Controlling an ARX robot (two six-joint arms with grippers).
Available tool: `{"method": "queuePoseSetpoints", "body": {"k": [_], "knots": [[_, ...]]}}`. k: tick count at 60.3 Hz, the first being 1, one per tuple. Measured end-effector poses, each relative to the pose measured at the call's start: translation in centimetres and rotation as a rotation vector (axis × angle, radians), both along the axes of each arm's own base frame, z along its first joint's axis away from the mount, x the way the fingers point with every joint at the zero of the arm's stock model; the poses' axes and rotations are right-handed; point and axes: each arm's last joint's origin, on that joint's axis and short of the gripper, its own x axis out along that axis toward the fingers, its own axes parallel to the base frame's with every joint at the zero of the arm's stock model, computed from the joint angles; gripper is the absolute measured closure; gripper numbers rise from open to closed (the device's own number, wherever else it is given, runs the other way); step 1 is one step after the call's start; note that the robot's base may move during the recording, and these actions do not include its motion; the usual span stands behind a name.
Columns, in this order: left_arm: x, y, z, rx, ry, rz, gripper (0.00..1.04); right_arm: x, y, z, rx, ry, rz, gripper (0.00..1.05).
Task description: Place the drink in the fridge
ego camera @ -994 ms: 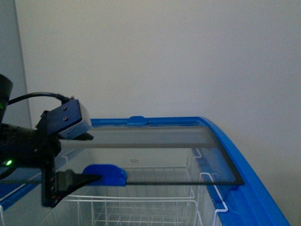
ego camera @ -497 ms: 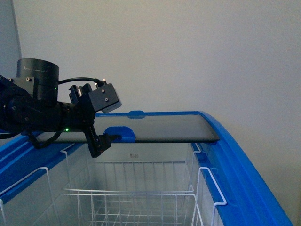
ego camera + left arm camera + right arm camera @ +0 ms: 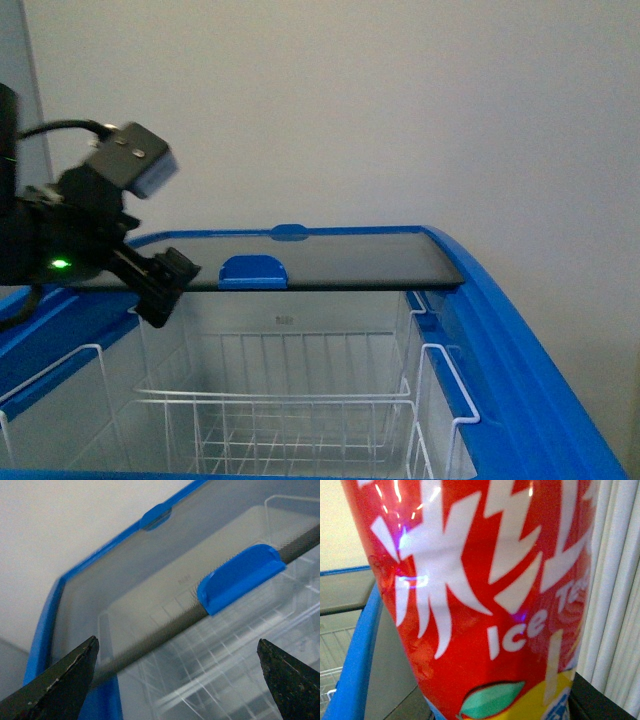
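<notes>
Front view: the lid (image 3: 350, 262) of the fridge (image 3: 520, 340) now sits pushed to the far side. A second ago it already left most of the opening clear. The left end effector (image 3: 172, 283) has come off the blue handle (image 3: 254, 271) and hangs just beside it, above the near-left rim.

Left wrist view: both fingers (image 3: 65, 680) spread wide, nothing between them, handle ahead and apart from them.

Opening is clear down to the white wire basket (image 3: 280, 400).

Right wrist view: the drink (image 3: 485, 595), a red ice tea bottle, fills the frame, with the fridge's blue rim beside it. The drink is outside the fridge. The right end effector barely shows; judged clamped on the drink, since the bottle hangs in the air close to that camera.

Judgement: the lid step looks complete; what remains is carrying the drink over the rim and lowering it into the basket.
</notes>
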Motion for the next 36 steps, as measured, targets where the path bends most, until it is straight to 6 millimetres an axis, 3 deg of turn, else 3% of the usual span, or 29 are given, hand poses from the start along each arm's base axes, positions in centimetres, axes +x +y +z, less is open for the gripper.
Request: {"method": "queuePoseSetpoints", "body": {"k": [5,12,16,19,24,32,36], "knots": [[-3.8,0.6,0.3,-0.124,0.077,0.027,0.08,0.0,0.0,0.0,0.000,0.000,0.000,0.64],[-14.6,1.9,-1.4,-0.380,0.250,0.101,0.09,0.0,0.0,0.0,0.000,0.000,0.000,0.64],[-20.5,3.0,-2.9,-0.442,0.077,0.306,0.24,0.0,0.0,0.0,0.000,0.000,0.000,0.64],[-23.4,3.7,-4.3,-0.459,0.047,0.379,0.33,0.0,0.0,0.0,0.000,0.000,0.000,0.64],[-26.1,4.7,-5.9,-0.492,0.007,0.366,0.45,0.3,0.0,0.1,0.007,0.058,0.034,0.64],[-27.2,5.2,-6.3,-0.517,-0.054,0.373,0.64,0.3,-0.3,1.9,0.021,0.391,0.235,0.64],[-27.5,5.2,-6.5,-0.519,-0.061,0.368,0.75,0.6,-0.7,1.5,0.034,0.533,0.292,0.64]]}}
